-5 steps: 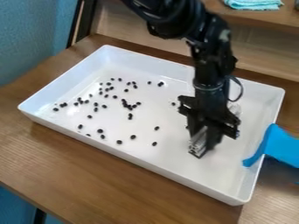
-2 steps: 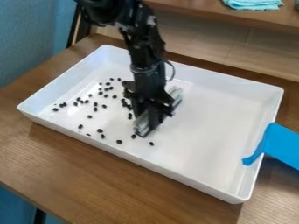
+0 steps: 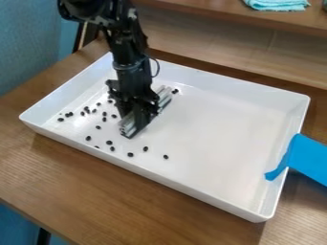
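Gripper: the black two-finger gripper (image 3: 135, 126) hangs over the left half of the tray, its fingers closed around the middle of the metal bar, parted only by the bar's width
Metal bar: a silvery, grooved bar (image 3: 165, 96), held aslant, one end towards the front of the tray and the other towards the back right; whether it touches the tray floor I cannot tell
Black pellets: small, bean-like black pellets (image 3: 109, 142) lie scattered on the tray floor, mostly left of the bar and in front of it; a few lie just beside the bar's back end
White tray: a shallow rectangular white tray (image 3: 223, 143) with raised walls, set at a slant on the wooden table (image 3: 83, 191)
Blue piece: a bright blue piece (image 3: 308, 160) at the tray's right wall, its tip reaching inside the rim
Shelf: a wooden shelf (image 3: 204, 10) behind the tray, with a folded turquoise cloth (image 3: 277, 5) on it
Wall: a blue surface (image 3: 28, 45) at the upper left
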{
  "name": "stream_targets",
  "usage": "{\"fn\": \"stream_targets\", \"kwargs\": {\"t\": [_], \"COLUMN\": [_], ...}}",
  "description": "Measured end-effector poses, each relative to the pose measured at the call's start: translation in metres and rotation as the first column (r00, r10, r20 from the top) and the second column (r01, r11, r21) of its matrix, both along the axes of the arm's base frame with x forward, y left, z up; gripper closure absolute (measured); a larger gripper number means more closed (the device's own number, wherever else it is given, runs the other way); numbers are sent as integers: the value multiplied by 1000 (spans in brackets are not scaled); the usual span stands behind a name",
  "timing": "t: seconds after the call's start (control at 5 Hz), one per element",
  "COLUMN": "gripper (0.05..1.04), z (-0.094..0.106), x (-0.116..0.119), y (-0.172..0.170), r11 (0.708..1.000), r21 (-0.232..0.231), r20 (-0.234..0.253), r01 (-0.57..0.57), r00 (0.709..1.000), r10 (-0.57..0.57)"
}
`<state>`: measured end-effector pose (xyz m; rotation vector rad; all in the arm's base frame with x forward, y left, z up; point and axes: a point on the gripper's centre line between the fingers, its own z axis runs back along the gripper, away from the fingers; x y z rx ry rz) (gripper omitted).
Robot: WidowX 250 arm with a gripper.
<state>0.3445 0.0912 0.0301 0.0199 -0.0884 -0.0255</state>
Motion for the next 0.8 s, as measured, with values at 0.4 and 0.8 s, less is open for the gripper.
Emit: {"fn": "stream_targets", "kwargs": {"t": [0.4,0.8], "gripper": [694,694], "z": [1,3], "x": [0,-15], "y": [36,66], "r11": [999,998], "r21": [1,-4], "r20": [-16,-38], "r01": [-39,-63], "r00": [999,997], "r10": [39,63]}}
